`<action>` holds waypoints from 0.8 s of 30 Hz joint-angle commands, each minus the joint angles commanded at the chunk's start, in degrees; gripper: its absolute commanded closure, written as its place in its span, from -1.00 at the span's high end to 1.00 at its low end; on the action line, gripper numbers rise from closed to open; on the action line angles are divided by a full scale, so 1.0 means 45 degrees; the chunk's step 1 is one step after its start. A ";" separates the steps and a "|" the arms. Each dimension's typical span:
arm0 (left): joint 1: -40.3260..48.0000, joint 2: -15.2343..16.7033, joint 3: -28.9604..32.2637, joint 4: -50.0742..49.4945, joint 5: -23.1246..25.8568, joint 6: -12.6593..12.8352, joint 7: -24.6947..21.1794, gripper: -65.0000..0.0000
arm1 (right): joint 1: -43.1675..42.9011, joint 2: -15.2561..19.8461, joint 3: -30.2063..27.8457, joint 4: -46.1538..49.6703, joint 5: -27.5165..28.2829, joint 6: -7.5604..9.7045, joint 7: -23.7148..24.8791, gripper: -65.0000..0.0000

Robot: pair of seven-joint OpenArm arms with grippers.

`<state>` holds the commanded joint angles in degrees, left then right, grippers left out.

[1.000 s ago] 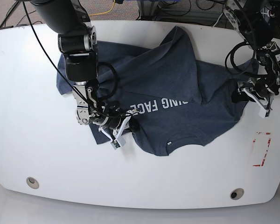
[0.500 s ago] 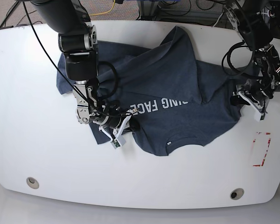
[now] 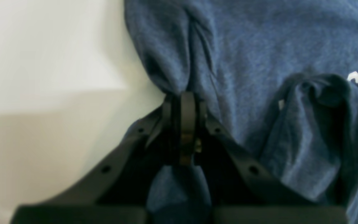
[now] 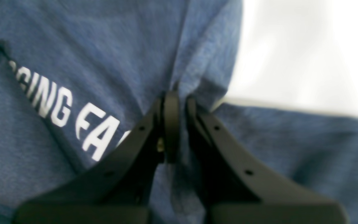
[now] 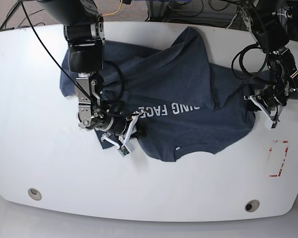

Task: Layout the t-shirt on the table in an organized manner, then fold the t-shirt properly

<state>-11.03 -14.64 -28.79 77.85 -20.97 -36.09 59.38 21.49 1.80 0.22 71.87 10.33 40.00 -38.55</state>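
The dark slate-blue t-shirt (image 5: 179, 84) lies crumpled on the white table (image 5: 30, 124), its white lettering (image 5: 166, 110) upside down in the base view. My left gripper (image 5: 258, 105) is at the shirt's right edge. In the left wrist view this gripper (image 3: 186, 98) is shut on a bunched fold of t-shirt (image 3: 259, 62) fabric. My right gripper (image 5: 122, 139) sits at the shirt's lower left corner. The right wrist view shows it (image 4: 175, 96) shut on a pinch of t-shirt (image 4: 110, 49) cloth beside the lettering (image 4: 57, 105).
A red-taped rectangle (image 5: 278, 158) marks the table to the right of the shirt. Two round grey grommets (image 5: 35, 193) (image 5: 252, 206) sit near the front edge. Cables and floor lie beyond the far edge.
Both grippers have moved only a little with the cloth held. The left gripper also shifted inward, away from the red tape. The shirt's front hem slid back a little.
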 joint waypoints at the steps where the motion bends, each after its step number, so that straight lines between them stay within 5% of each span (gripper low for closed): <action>1: 0.0000 0.0000 0.0000 0.0332 -0.0039 0.0000 0.0156 -0.97 | -0.0117 0.0020 0.0000 0.0527 0.0000 0.0000 -0.0254 -1.00; 12: -0.1328 -0.0352 0.0371 0.3360 -0.0059 -0.0020 0.1993 -0.97 | -0.0391 0.0039 0.0078 0.4181 -0.0078 0.0000 -0.2168 -1.00; 20: -0.3302 -0.0371 0.0527 0.4454 -0.0059 -0.0020 0.2168 -0.97 | 0.1563 0.0059 0.0957 0.4650 -0.0137 0.0000 -0.3087 -1.00; 24: -0.5001 -0.0391 0.0527 0.5060 -0.0059 -0.0020 0.3126 -0.97 | 0.3126 0.0527 0.1074 0.4650 -0.0059 0.0000 -0.3790 -1.00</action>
<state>-33.54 -16.40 -26.42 100.62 -21.23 -36.18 73.45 35.56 4.18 5.05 92.79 10.07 40.00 -55.60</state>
